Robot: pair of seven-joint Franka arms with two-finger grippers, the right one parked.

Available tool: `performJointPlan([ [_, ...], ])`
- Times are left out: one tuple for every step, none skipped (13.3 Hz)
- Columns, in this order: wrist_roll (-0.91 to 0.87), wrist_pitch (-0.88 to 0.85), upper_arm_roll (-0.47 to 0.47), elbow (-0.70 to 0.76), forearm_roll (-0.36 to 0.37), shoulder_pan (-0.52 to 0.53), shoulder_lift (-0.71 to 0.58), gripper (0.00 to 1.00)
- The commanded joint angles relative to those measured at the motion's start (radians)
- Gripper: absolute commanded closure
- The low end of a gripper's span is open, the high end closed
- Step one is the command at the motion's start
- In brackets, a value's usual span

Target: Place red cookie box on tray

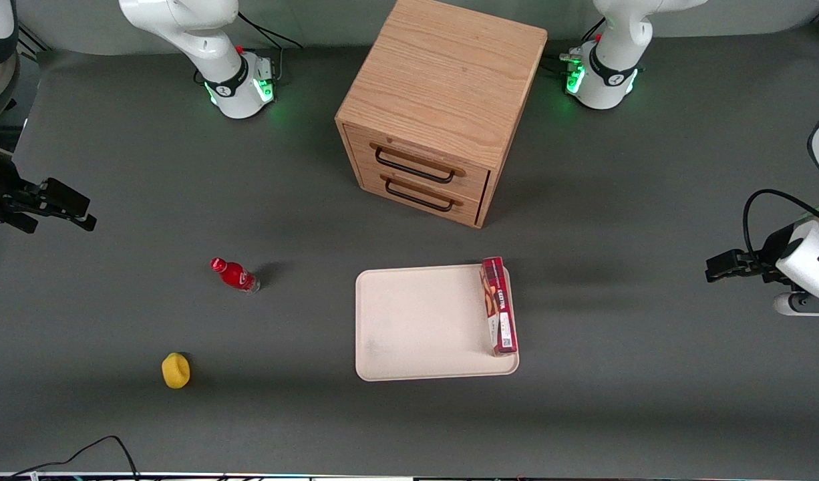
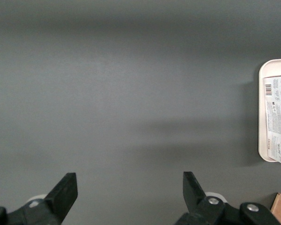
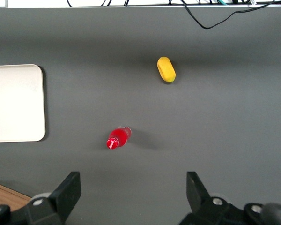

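Red cookie box (image 1: 498, 306) on tray (image 1: 416, 327), standing on its narrow side along the rim toward the working arm's end. Gripper (image 1: 720, 266) well apart from tray, fingers spread, empty. Risk: tips over the rim if bumped.

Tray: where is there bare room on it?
The tray is bare except along its edge toward the working arm, where the cookie box lies. The open tool hangs over the table at that end, apart from both.
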Motion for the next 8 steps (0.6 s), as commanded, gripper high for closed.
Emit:
performJointPlan([
  [0.022, -0.096, 0.004, 0.068, -0.008, -0.021, -0.012, 0.0],
  [0.022, -0.142, 0.004, 0.105, -0.008, -0.027, -0.009, 0.0],
  [0.01, -0.161, -0.004, 0.119, -0.007, -0.044, -0.009, 0.0],
  [-0.01, -0.164, -0.005, 0.121, -0.001, -0.069, -0.011, 0.0],
  [-0.03, -0.167, -0.005, 0.121, -0.001, -0.069, -0.012, 0.0],
  [-0.027, -0.168, -0.004, 0.118, 0.001, -0.063, -0.012, 0.0],
  [-0.018, -0.174, -0.002, 0.113, 0.001, -0.055, -0.015, 0.0],
  [-0.017, -0.187, 0.001, 0.115, 0.001, -0.055, -0.014, 0.0],
])
